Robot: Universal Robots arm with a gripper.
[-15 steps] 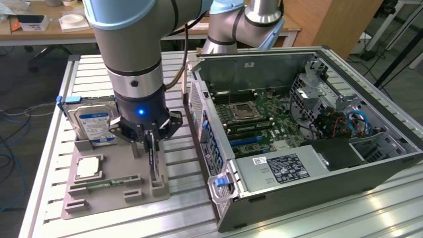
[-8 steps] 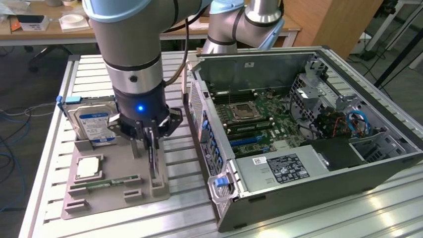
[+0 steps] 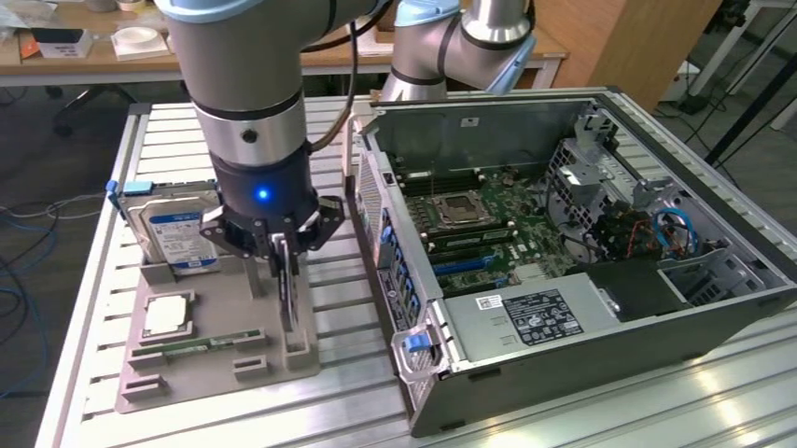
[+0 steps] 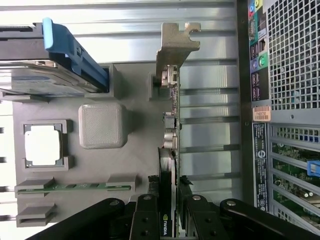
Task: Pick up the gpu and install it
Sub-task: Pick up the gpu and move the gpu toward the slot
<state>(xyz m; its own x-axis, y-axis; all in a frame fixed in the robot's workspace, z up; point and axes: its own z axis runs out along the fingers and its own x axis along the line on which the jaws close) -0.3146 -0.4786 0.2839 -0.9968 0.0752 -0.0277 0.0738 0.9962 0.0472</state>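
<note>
The arm [image 3: 249, 112] stands nearly straight up and down over the grey holder [image 3: 212, 378] on the slatted table [image 3: 361, 411], at the exterior view's left, with its wrist pointing down and a blue light glowing on the wrist.

The gripper [image 3: 286, 257] is partly closed, its two fingers [image 4: 148, 220] pressed against the opposite faces of the gpu [image 3: 289, 299] – a pinch on the card's upper edge, near one end. The gpu stands on its long edge in the holder, on the side nearest the computer case [image 3: 561, 317]. Whether its lower edge is seated in the slot or just clear of it cannot be told.

In the wrist view the gpu [image 4: 172, 125] shows edge-on, and its metal bracket [image 4: 175, 45] is at the end away from the gripper [image 4: 168, 220].

Beside it in the holder sit a hard drive [image 3: 174, 233], a processor chip [image 3: 166, 315] and a green memory stick [image 3: 205, 343]. The case lies open just beside the holder – its motherboard [image 3: 486, 224] faces up.
</note>
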